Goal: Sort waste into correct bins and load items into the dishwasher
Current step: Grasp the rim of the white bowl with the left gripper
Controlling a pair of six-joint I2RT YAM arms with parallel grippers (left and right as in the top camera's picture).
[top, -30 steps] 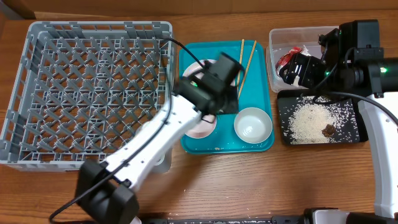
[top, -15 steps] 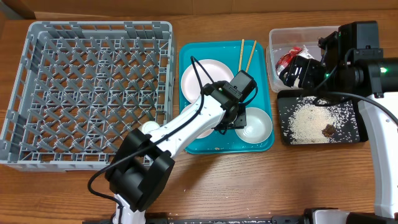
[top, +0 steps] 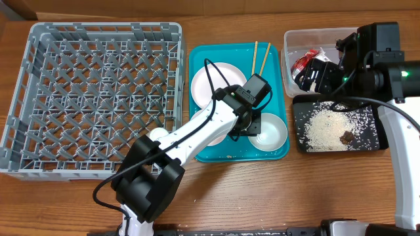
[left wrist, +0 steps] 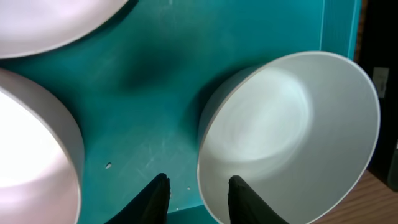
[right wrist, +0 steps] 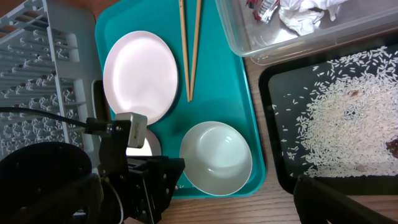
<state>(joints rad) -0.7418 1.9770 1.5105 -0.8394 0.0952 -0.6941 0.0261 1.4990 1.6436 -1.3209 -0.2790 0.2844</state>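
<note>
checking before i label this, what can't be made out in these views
Second white bowl: overhead, the left arm covers most of it; left wrist view, cut off by the left edge.
Wrapper: overhead, partly under the right arm; right wrist view, cut by the top edge.
Right gripper: jaws open or shut unclear; dark overhead, barely in its own view.

Beside the white bowl, a narrow strip of bare teal tray lies free, hemmed by a second bowl.

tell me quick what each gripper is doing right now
Left gripper: open, fingers astride the rim of the white bowl, not yet clamped.
Right gripper: above the clear tub; open or shut cannot be told.
</note>
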